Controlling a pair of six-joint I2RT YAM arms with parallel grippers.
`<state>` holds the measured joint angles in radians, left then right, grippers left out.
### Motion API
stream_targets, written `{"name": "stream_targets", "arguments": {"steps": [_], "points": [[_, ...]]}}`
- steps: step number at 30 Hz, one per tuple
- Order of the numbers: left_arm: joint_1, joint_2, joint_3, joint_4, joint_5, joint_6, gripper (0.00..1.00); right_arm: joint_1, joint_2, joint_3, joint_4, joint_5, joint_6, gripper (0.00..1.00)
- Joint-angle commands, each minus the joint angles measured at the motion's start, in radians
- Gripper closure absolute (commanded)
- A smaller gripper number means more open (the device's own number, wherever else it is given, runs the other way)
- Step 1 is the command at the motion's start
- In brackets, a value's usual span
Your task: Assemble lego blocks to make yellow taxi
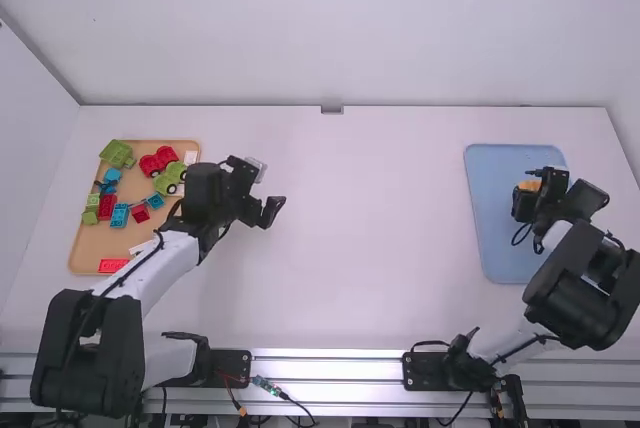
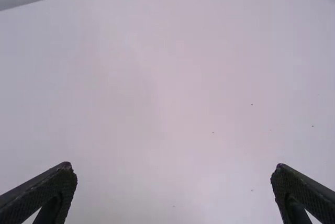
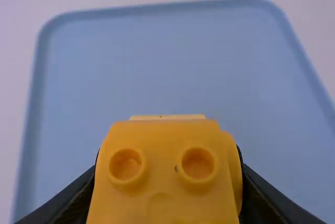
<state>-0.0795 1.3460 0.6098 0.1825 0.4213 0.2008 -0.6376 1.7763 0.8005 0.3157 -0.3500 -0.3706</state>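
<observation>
1. Our right gripper (image 3: 168, 174) grasps the yellow lego block (image 3: 162, 143) at the blue tray (image 1: 500, 243), right; we can't tell if it touches down.
2. Our left gripper (image 2: 173, 167) stands spread, holding nothing, right of the tan tray (image 1: 92, 245).
3. If we release too high or tilted, the block could tip or lose parts.

There are one tan tray (image 1: 88, 248), one blue tray (image 1: 490, 248), one red car (image 1: 158, 160), apparently two green cars (image 1: 170, 178), three red blocks (image 1: 113, 265), two white pieces (image 1: 190, 157), and at least one yellow block (image 3: 162, 177), three blue blocks (image 1: 119, 215) and one green block (image 1: 91, 216).
</observation>
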Motion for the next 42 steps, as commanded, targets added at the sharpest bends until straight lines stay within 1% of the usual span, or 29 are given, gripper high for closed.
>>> {"name": "stream_targets", "arguments": {"steps": [1, 4, 10, 11, 12, 13, 14, 17, 20, 24, 30, 34, 38, 40, 42], "points": [[-0.001, 0.041, 0.029, -0.007, 0.048, -0.005, 0.01, 0.009, 0.053, 0.010, 0.001, 0.031, 0.007, 0.38], [-0.001, 0.057, 0.034, -0.007, 0.060, -0.006, 0.01, 0.031, 0.077, 0.024, -0.010, 0.076, 0.008, 0.34], [-0.001, 0.078, 0.034, 0.011, 0.058, -0.005, 0.01, 0.058, 0.099, 0.026, -0.003, 0.097, 0.008, 0.35], [-0.001, 0.078, 0.034, 0.008, 0.057, -0.006, 0.01, 0.061, 0.099, 0.027, -0.005, 0.097, 0.009, 0.31], [-0.001, 0.078, 0.034, 0.008, 0.058, -0.006, 0.01, 0.064, 0.099, 0.029, -0.007, 0.098, 0.008, 0.12], [0.000, 0.078, 0.034, 0.008, 0.056, -0.005, 0.01, 0.066, 0.099, 0.033, -0.011, 0.097, 0.010, 0.02], [-0.001, 0.078, 0.034, 0.008, 0.056, -0.006, 0.01, 0.066, 0.098, 0.034, -0.011, 0.097, 0.013, 0.00], [-0.001, 0.078, 0.034, 0.018, 0.056, -0.006, 0.01, 0.081, 0.069, 0.045, -0.016, 0.166, 0.076, 0.01], [0.000, 0.078, 0.034, 0.031, 0.039, -0.025, 0.01, 0.100, 0.026, 0.053, -0.047, 0.200, 0.085, 0.01], [-0.001, 0.078, 0.059, 0.031, -0.107, -0.156, 0.01, 0.151, -0.069, 0.058, -0.091, 0.201, 0.083, 0.01], [0.001, 0.078, 0.108, 0.035, -0.245, -0.156, 0.01, 0.216, -0.202, 0.057, -0.116, 0.191, 0.132, 0.01], [0.001, 0.078, 0.150, 0.043, -0.285, -0.156, 0.01, 0.254, -0.262, 0.058, -0.115, 0.194, 0.131, 0.01], [0.001, 0.078, 0.207, 0.047, -0.284, -0.156, 0.01, 0.305, -0.319, 0.058, -0.104, 0.191, 0.130, 0.01], [0.001, 0.078, 0.219, 0.057, -0.284, -0.155, 0.01, 0.318, -0.329, 0.058, -0.095, 0.195, 0.130, 0.01], [0.001, 0.078, 0.241, 0.097, -0.284, -0.156, 0.01, 0.348, -0.351, 0.058, -0.071, 0.195, 0.131, 0.01]]}}
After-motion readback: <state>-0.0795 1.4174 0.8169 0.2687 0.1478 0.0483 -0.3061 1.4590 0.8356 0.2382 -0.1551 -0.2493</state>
